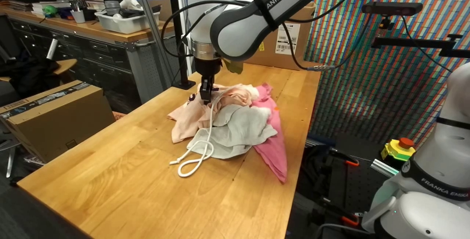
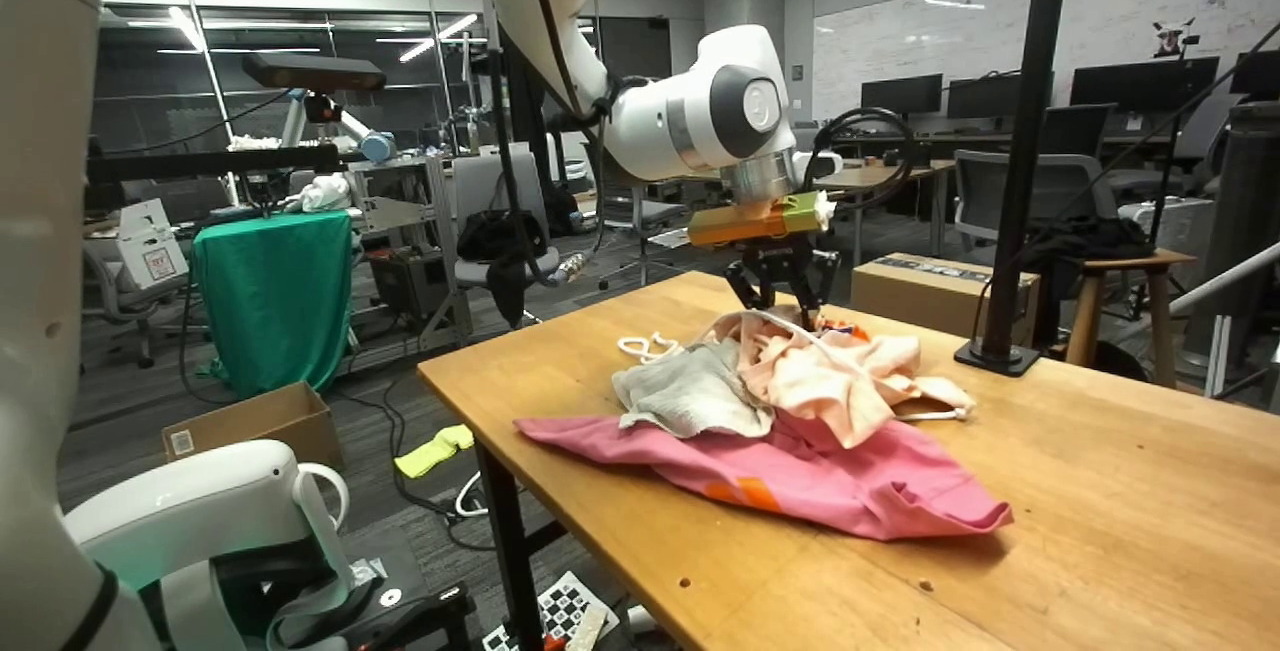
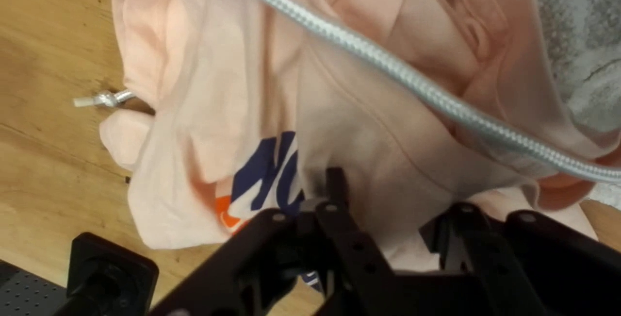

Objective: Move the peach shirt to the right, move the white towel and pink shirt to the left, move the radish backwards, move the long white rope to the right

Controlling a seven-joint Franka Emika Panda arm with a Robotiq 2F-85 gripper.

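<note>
"Wrist view gives the tool's state: the gripper [image 3: 385, 207] sits toward five o'clock, its jaws parted, the peach shirt [image 3: 349, 107] between them and no pinch that I can make out."

"What could spoil it from here?"

"The long white rope [image 3: 412, 80] crosses over the peach shirt from eleven o'clock to three. Pull the cloth and the rope probably comes too, perhaps snagging. A shallow bite could also slip."

"And what lies under?"

"In an exterior view, the white towel [image 2: 690, 396], greyish here, sits at the peach shirt's nine o'clock; the pink shirt [image 2: 820, 491] spreads at six, partly beneath both. Friction might drag either against the way the task wants it."

"Count them for me."

"One peach shirt, one white towel, one pink shirt and, I judge, one rope with two knotted ends [image 3: 104, 98]. One table [image 1: 110, 191] under everything. No radish in sight; whether cloth hides it, I can't tell. One gripper."
</note>
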